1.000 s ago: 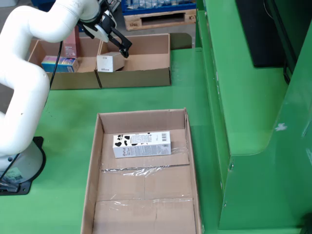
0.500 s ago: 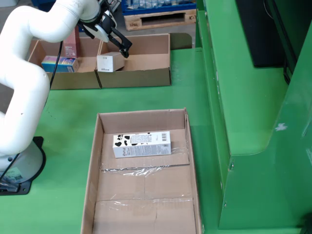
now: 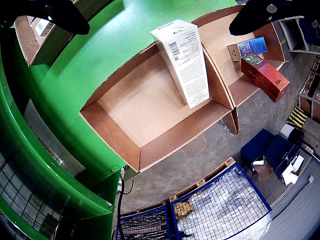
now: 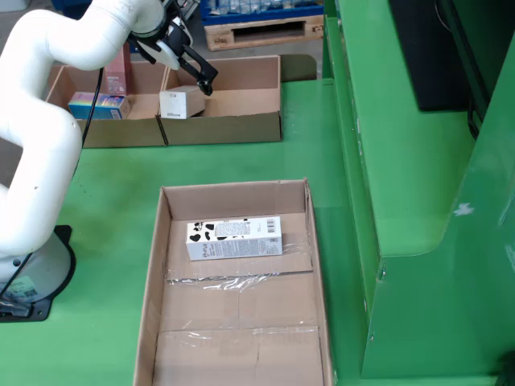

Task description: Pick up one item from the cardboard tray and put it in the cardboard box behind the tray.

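A green bench (image 4: 241,161) carries one large cardboard tray (image 4: 153,281) in front and two smaller cardboard boxes behind it. One white robot arm (image 4: 40,121) reaches over the right-hand box (image 4: 241,104) in the fixed view. One white carton (image 4: 182,102) lies inside that box against its left wall, long axis running roughly front to back. The black fingers (image 4: 203,80) hang spread just above it, gripping nothing. One cow-patterned carton (image 4: 234,238) lies flat in the tray, long axis left to right. The left box (image 4: 88,133) holds one blue packet (image 4: 98,104) and one red packet (image 4: 119,74)
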